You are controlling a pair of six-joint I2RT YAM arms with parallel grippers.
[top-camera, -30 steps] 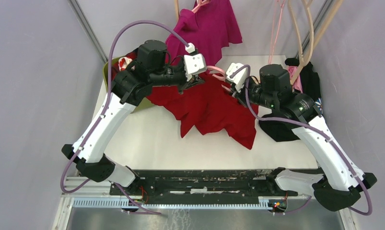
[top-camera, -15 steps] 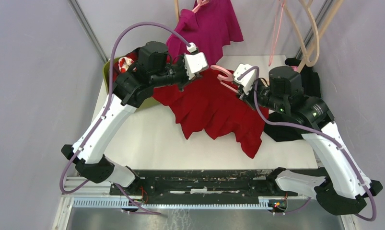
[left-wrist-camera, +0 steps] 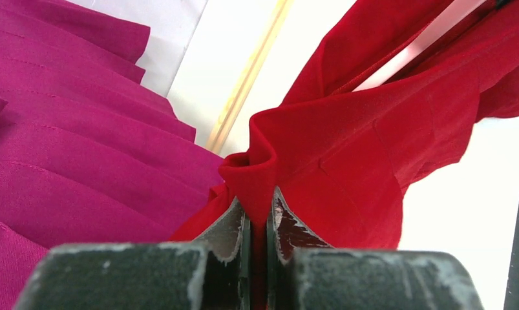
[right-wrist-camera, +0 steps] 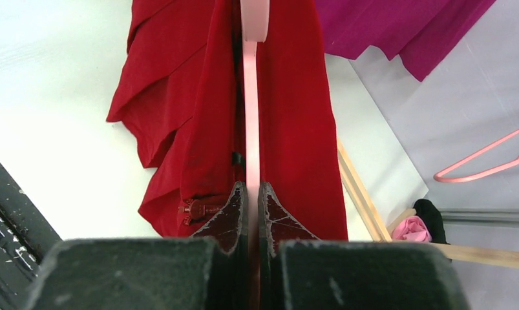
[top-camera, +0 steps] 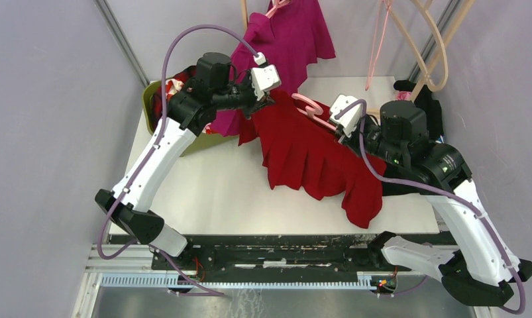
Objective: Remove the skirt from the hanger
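Note:
A red skirt hangs lifted over the white table, stretched between both arms. My left gripper is shut on a fold of the skirt's upper edge. My right gripper is shut on the thin pink hanger, whose bar runs straight out from the jaws between two panels of red cloth. The skirt's zipper pull shows beside the right fingers. The skirt's lower hem droops toward the front right.
A magenta garment hangs at the back centre, close behind the left gripper. An olive bin holds clothes at the back left. Dark and pink clothes lie at the back right. Spare pink and beige hangers hang there.
Both arms have spread, the left lowering and the right rising slightly, shifting the skirt right. The right gripper with the hanger moved right and forward; the left gripper moved slightly back.

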